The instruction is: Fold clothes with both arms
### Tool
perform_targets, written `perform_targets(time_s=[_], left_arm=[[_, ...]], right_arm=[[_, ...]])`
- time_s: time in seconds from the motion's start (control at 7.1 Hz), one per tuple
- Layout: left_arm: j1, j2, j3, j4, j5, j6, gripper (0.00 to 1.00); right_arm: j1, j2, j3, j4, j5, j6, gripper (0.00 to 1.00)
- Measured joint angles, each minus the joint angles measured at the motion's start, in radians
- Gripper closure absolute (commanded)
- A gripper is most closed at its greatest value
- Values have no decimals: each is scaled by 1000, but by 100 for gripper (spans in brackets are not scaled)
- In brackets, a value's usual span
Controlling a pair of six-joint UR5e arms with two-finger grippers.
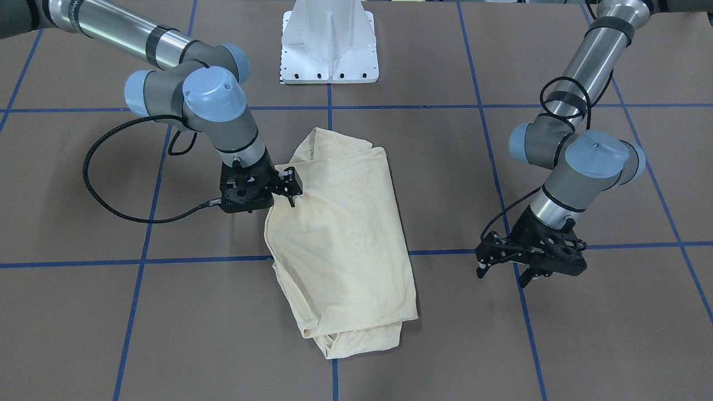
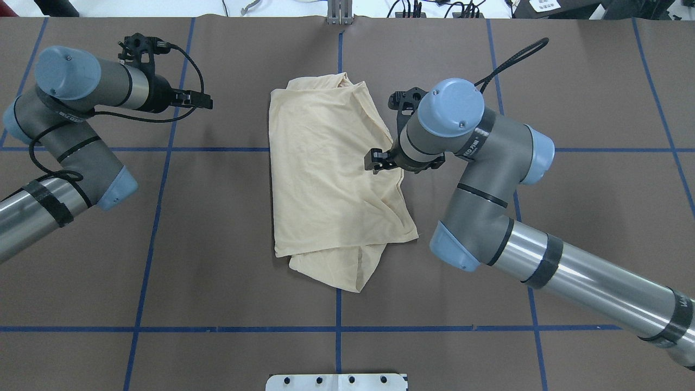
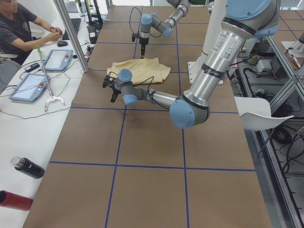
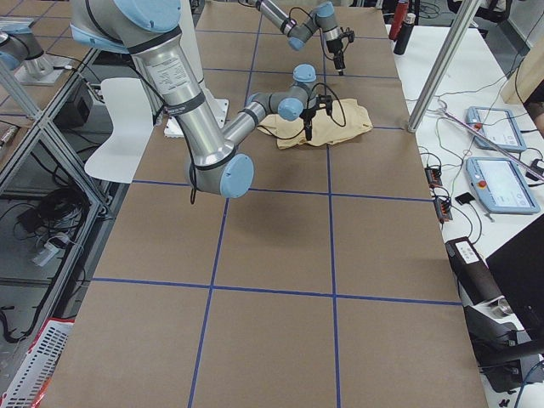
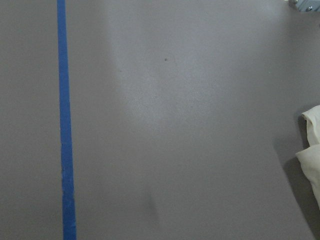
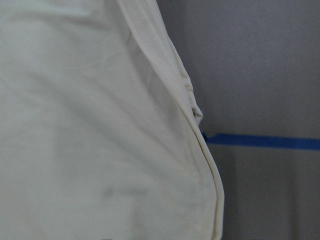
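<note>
1. Work surface: a brown tabletop [image 1: 111,323] is divided into squares by blue tape lines [image 1: 139,262]. A white pedestal base [image 1: 328,42] is fixed at the robot's side.
2. Location of the workpiece: the T-shirt [image 1: 340,239] lies flat near the middle of the tabletop, over a crossing of the tape lines and between the two arms.
3. Handling: the fabric is judged to be thin, light and limp. No shape is expected to be held once it is lifted, and the layers are likely to sag and slide over one another. Hold should be taken at an edge or corner, through all layers. The fold should be carried over by both arms together so that it lands evenly.
4. Appearance: a pale cream-yellow bundle is seen, folded to a rough oblong. The top layer is crossed by soft creases. Lower layers project at both short ends, and the end nearest the pedestal base is rumpled. No print or tag is shown.
5. Right gripper [image 1: 287,186]: it hovers at the long edge of the T-shirt on the right arm's side, just above the fabric. The fingers are open and no cloth is held between them.
6. Left gripper [image 1: 501,274]: it hangs low over bare tabletop, well apart from the T-shirt. The fingers are spread and nothing is held between them.
</note>
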Motion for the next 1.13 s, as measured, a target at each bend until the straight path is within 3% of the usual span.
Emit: perform_targets(time_s=[0.56, 0.85, 1.13], left_arm=[[0, 11, -16, -1, -1, -6, 0], [0, 10, -18, -1, -1, -6, 0], [0, 9, -18, 0, -1, -4, 0]], right_arm=[[7, 210, -293, 18, -205, -147, 5], [12, 257, -447, 142, -271, -191, 5], [12, 294, -540, 186, -314, -209, 6]])
